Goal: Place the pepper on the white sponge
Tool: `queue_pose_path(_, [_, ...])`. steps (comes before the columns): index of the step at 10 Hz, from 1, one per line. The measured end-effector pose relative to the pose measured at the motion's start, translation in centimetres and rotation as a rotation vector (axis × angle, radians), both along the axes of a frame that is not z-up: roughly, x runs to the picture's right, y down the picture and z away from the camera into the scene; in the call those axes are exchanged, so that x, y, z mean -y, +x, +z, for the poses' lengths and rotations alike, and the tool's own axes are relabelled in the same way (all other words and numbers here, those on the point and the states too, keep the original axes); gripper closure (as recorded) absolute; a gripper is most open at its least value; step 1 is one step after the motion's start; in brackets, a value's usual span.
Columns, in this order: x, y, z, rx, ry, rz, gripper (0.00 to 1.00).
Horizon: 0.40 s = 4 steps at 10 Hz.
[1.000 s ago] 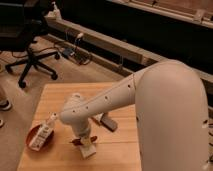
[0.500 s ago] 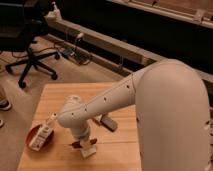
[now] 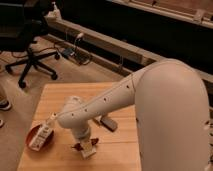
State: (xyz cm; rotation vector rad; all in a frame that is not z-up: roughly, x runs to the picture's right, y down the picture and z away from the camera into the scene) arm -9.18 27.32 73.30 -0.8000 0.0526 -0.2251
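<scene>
A smooth white arm (image 3: 150, 100), thick and rounded at the near end and tapering to a dotted forearm, reaches down over a pale wooden table (image 3: 60, 100) with visible plank seams. Its gripper (image 3: 84, 144) hangs low over the table's front half, directly above the sponge (image 3: 88, 150), a small off-white soft-edged block lying flat on the wood. The pepper (image 3: 78, 146), a slim dark-red sliver, shows at the sponge's left edge just under the gripper; whether it rests on the sponge cannot be told, but it is not pinched. To the left, a round red-brown bowl (image 3: 35, 134) holds a long white labelled packet (image 3: 42, 132) leaning across its rim. A dark grey block (image 3: 108, 122) lies just right of the arm's wrist. Behind the table stands a black wheeled chair (image 3: 30, 55) on a beige floor.
</scene>
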Motion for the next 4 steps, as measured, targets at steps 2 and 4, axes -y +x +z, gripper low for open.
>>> queue_pose_path(2, [0.18,-0.15,0.55,-0.008,0.004,0.002,0.2])
queue_pose_path(4, [0.71,-0.46,1.02,-0.012,0.014,0.003,0.2])
